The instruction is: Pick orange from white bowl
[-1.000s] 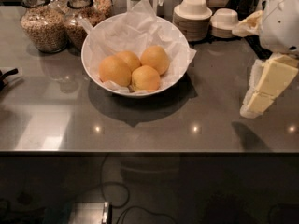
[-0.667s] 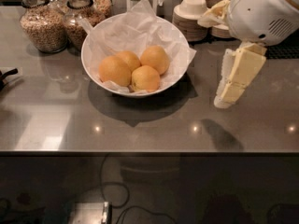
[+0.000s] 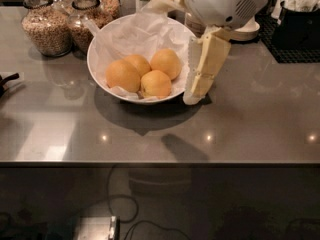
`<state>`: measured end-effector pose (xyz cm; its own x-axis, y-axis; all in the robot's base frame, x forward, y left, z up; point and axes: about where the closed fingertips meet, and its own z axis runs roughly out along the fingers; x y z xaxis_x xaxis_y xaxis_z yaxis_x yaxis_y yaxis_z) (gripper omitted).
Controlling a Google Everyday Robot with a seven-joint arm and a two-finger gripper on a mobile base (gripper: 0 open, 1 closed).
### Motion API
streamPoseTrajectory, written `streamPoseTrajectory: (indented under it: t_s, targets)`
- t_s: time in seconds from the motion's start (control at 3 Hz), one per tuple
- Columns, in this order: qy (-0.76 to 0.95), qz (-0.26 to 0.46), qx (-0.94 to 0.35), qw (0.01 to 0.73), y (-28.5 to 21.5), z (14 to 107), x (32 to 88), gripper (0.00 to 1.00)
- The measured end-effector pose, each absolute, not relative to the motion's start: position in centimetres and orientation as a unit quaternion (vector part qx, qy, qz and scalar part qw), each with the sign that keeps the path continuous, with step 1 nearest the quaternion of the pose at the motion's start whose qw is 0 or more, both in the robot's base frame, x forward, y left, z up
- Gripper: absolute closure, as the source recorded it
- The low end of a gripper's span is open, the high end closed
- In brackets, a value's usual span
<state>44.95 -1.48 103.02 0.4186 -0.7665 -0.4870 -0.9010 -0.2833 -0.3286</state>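
A large glossy white bowl (image 3: 91, 64), lined with crinkled white paper, stands on the grey counter at upper centre. Several oranges (image 3: 123, 75) lie together in its middle. My gripper (image 3: 196, 91) hangs down from the white wrist (image 3: 225, 4). It is just outside the bowl's right rim, with its tip well above the counter. It is about a hand's width to the right of the nearest orange (image 3: 156, 84). It holds nothing that I can see.
Two glass jars of grain (image 3: 47, 29) stand behind the bowl at the left. Stacked cream paper bowls (image 3: 247, 31) show behind the wrist. A black tray (image 3: 295, 34) is at the far right. The counter's front edge (image 3: 160, 162) runs across the lower middle.
The gripper has moved left from the right side of the counter to the bowl's right rim. The bowl and oranges have not moved on the counter.
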Motion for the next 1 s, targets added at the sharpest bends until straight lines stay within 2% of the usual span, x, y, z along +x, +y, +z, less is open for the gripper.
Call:
streamPoseTrajectory:
  t_s: [0.33, 1.0]
  targets:
    - [0.495, 0.151, -0.805, 0.289, 1.8, 102.6, 45.1, 0.00]
    - [0.512, 0.175, -0.789, 0.291, 7.5, 99.2, 51.1, 0.00]
